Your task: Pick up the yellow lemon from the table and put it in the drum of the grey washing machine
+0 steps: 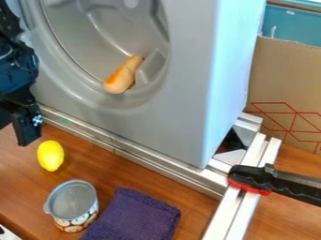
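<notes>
The black gripper [26, 123] hangs at the left edge, in front of the grey machine's [182, 117] lower left part. Just below and to the right of it, a yellow lemon [50, 155] lies on the wooden table. An orange and peach-coloured, elongated toy [123, 75] rests inside the machine's round opening, on its lower rim. Nearer the camera stands a metal can [73, 206] with a patterned side and a greyish top. A folded purple cloth [134, 216] lies to the right of the can.
Metal rails [134, 155] run along the machine's base and toward the front right. A black and red clamp [270, 180] grips the right rail. A cardboard panel [285, 89] stands behind at the right. Part of a white object [7, 234] shows at the lower left corner.
</notes>
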`<action>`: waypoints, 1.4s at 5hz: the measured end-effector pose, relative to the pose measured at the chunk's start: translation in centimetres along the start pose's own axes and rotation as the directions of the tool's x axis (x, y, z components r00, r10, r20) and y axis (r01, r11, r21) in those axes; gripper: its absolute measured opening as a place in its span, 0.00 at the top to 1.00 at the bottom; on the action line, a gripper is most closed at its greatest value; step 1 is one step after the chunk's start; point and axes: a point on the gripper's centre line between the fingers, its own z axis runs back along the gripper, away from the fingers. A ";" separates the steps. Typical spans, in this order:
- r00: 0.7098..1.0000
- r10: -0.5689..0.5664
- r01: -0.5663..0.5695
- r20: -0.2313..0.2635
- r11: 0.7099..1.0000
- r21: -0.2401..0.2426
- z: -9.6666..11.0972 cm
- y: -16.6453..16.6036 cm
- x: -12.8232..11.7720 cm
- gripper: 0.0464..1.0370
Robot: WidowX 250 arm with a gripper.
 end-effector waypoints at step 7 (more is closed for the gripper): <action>0.865 0.497 -0.502 0.072 0.846 0.180 -7.4 0.8 5.7 0.04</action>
